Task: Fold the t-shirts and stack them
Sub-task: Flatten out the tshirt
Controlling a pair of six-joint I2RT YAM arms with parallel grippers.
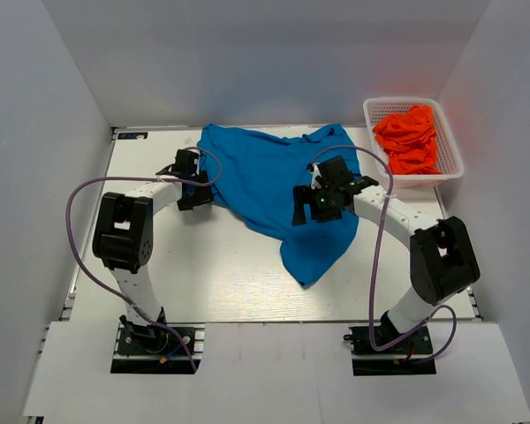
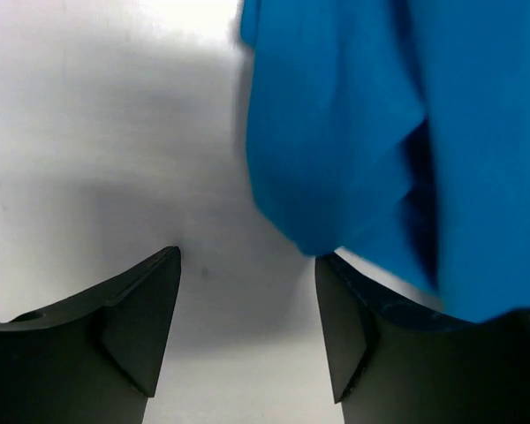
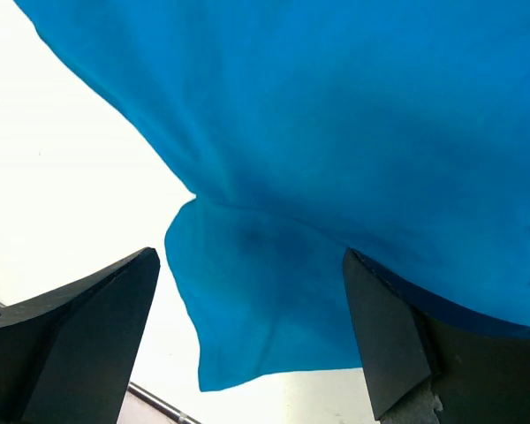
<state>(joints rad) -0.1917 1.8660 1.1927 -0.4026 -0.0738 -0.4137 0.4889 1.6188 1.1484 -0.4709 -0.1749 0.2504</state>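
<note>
Early stage: nothing folded, no stack. Blue t-shirt [image 1: 278,190] lay rumpled mid-table, toward 12 o'clock. Orange-red t-shirts [image 1: 408,140] heaped in basket [image 1: 449,146] at 2 o'clock. Left gripper [image 1: 201,187] at shirt's 9 o'clock edge, jaws apart, nothing pinched. Right gripper [image 1: 302,208] spread wide over shirt, empty.

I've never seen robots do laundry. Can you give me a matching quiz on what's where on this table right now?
Things:
1. blue t-shirt
2. orange-red t-shirts
3. left gripper
4. right gripper

Places and states:
A. piled in the white basket
B. lying crumpled on the table
C. open, over blue fabric
D. open, at the shirt's left edge, bare table between its fingers

Pairs: 1-B, 2-A, 3-D, 4-C
</note>
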